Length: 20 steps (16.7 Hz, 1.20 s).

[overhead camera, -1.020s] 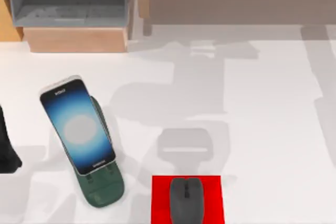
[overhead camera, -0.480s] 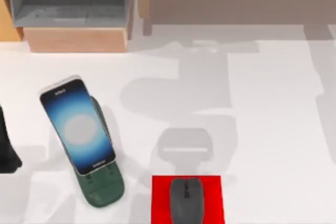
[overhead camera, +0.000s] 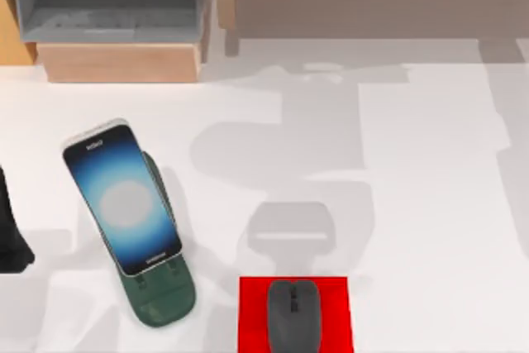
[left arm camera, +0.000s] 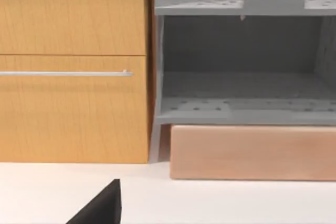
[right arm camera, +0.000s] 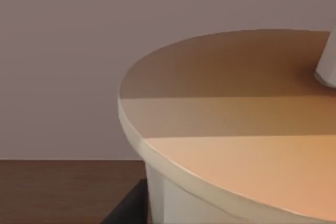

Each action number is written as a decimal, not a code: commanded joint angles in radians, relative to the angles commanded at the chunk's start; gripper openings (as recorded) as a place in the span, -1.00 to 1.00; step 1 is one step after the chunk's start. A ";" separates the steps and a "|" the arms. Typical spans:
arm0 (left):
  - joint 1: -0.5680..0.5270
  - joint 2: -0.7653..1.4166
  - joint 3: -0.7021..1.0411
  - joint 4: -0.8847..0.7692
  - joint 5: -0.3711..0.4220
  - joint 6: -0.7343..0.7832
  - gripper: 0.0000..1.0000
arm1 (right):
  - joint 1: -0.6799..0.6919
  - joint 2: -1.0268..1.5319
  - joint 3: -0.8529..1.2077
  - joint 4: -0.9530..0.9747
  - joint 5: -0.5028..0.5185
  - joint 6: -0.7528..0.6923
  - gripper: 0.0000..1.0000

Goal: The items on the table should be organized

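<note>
The tan bubble-tea cup (right arm camera: 236, 145) looms close in the right wrist view, its white straw (right arm camera: 328, 66) at the view's right edge. A dark finger (right arm camera: 128, 208) of my right gripper lies against the cup's side wall, with a wood surface and a plain wall behind. The black smartphone (overhead camera: 124, 204) with its glowing screen leans on the dark green stand (overhead camera: 161, 303) at the left of the white table (overhead camera: 430, 204). At the front edge, the dark grey mouse (overhead camera: 291, 313) lies on the red mat (overhead camera: 252, 320). My left arm (overhead camera: 10, 229) is parked at the table's left edge.
The wood-and-grey shelf unit (overhead camera: 116, 14) runs along the back; the left wrist view faces its open grey compartment (left arm camera: 241, 93) and a wooden drawer front (left arm camera: 73, 77). Broad arm shadows fall across the table's middle.
The shadows on the table's middle have drifted slightly to the right. Phone, stand, mouse and mat have not moved.
</note>
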 joint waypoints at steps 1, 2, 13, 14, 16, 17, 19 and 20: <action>0.000 0.000 0.000 0.000 0.000 0.000 1.00 | 0.000 0.000 0.000 0.000 0.000 0.000 -1.00; 0.000 0.000 0.000 0.000 0.000 0.000 1.00 | 0.000 0.000 0.000 0.000 0.000 0.000 -1.00; 0.000 0.000 0.000 0.000 0.000 0.000 1.00 | 0.000 0.000 0.000 0.000 0.000 0.000 0.66; 0.000 0.000 0.000 0.000 0.000 0.000 1.00 | 0.000 0.000 0.000 0.000 0.000 0.000 0.81; 0.000 0.000 0.000 0.000 0.000 0.000 1.00 | 0.000 0.000 0.000 0.000 0.000 0.000 1.00; 0.000 0.000 0.000 0.000 0.000 0.000 1.00 | 0.000 0.000 0.000 0.000 0.000 0.000 1.00; 0.000 0.000 0.000 0.000 0.000 0.000 1.00 | 0.000 0.000 0.000 0.000 0.000 0.000 1.00; 0.000 0.000 0.000 0.000 0.000 0.000 1.00 | 0.000 0.000 0.000 0.000 0.000 0.000 1.00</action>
